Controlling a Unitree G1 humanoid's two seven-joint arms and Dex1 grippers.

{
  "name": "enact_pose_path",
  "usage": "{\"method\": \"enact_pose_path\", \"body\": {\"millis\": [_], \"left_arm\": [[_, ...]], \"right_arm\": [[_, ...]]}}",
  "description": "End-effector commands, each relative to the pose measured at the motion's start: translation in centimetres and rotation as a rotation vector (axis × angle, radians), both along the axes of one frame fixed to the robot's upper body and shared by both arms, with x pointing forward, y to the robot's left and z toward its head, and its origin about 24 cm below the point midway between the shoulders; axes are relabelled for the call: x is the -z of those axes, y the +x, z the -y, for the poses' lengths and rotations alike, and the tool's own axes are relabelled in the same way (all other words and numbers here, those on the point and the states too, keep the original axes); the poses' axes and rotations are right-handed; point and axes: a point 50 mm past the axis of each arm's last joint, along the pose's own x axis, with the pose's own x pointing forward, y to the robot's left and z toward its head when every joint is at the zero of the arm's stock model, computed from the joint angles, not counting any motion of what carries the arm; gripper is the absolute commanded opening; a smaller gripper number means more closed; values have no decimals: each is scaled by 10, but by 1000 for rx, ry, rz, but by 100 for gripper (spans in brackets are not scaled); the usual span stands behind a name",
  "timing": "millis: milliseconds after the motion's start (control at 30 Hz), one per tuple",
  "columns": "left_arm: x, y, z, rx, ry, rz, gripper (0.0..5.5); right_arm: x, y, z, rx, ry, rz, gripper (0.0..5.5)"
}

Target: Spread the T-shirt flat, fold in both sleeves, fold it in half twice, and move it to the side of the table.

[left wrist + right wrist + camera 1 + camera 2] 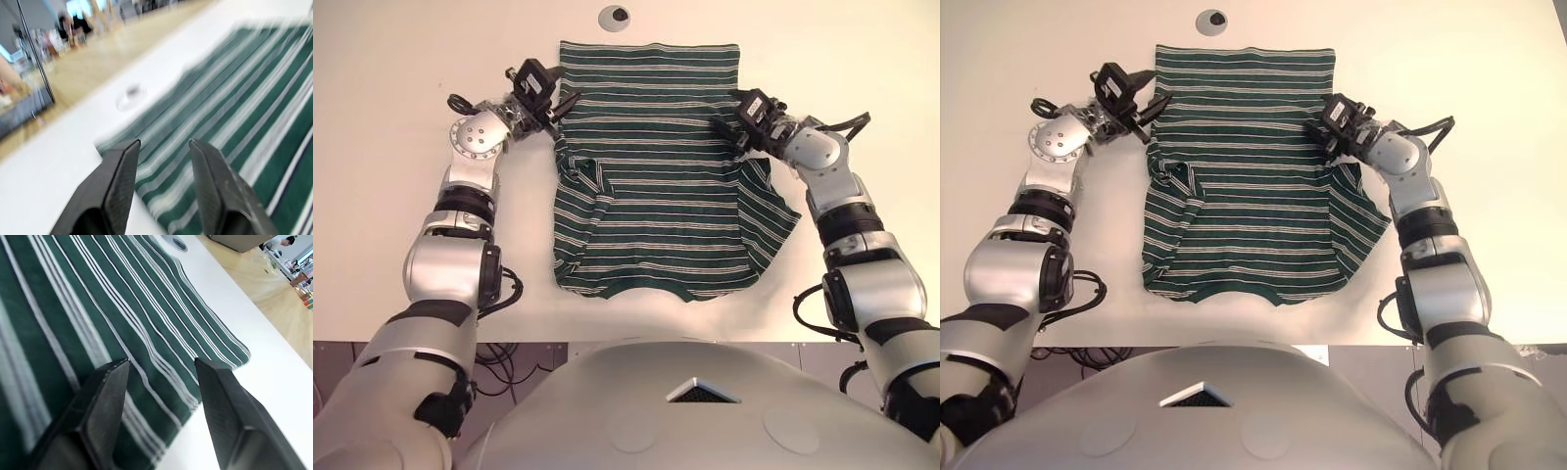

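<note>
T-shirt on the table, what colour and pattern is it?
The dark green fabric T-shirt has thin pale stripes across it; best seen in the left eye view.

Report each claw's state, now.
Left claw: open, holding nothing, over the T-shirt edge.
Right claw: open, holding nothing.

No text, label, number or sign can be read; the T-shirt (pixel 656 166) bears stripes, the table (pixel 391 59) none.

Wide room on either side of the T-shirt (pixel 656 186)
White table (pixel 391 59) stretches broad past both long edges of the cloth; a small round cap (pixel 615 17) sits near its far edge, not touching it
</note>
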Motion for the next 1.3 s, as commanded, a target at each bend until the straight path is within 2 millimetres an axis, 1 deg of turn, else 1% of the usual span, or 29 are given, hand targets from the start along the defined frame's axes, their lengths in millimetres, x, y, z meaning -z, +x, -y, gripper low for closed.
{"method": "enact_pose_path", "body": {"millis": [33,100,167,233,300,367,400,500,567,633,700,767,867,967,1067,1133,1300], "left_arm": [[-18,-8,-9,6,-59,97,180],[-22,-14,-9,1,-83,122,180],[-24,-25,-10,3,-110,138,180],[-25,-42,-10,32,-173,115,180],[-27,-58,-11,52,-286,70,180],[-24,-70,-9,41,-354,48,180],[-20,-74,-7,28,-373,41,180],[-11,-83,-3,-21,-467,16,180],[-5,-87,-2,-70,-529,14,180],[-2,-86,-2,-121,-553,34,180],[-2,-85,2,-155,-506,86,180],[1,-86,11,-152,-459,122,180],[1,-88,25,-131,-461,151,180],[1,-87,27,-132,-464,162,180],[0,-86,27,-130,-461,162,180],[0,-86,27,-128,-458,161,185],[2,-84,31,-116,-450,153,185]], "right_arm": [[-33,-4,15,38,86,173,246],[-46,-10,20,65,140,246,246],[-57,-18,27,93,207,299,246],[-65,-33,37,109,315,274,246],[-60,-58,51,125,380,148,246],[-44,-88,69,190,380,-37,246],[-40,-101,76,234,370,-111,246],[-37,-134,92,303,410,-346,246],[-33,-151,102,364,447,-494,246],[-28,-161,105,418,478,-593,246],[-20,-168,103,441,513,-675,246],[-10,-172,98,449,552,-744,246],[2,-178,89,442,631,-823,246],[8,-179,85,440,684,-853,246],[11,-178,85,444,708,-853,246],[11,-177,86,443,713,-849,219],[7,-174,93,456,694,-824,120]]}}
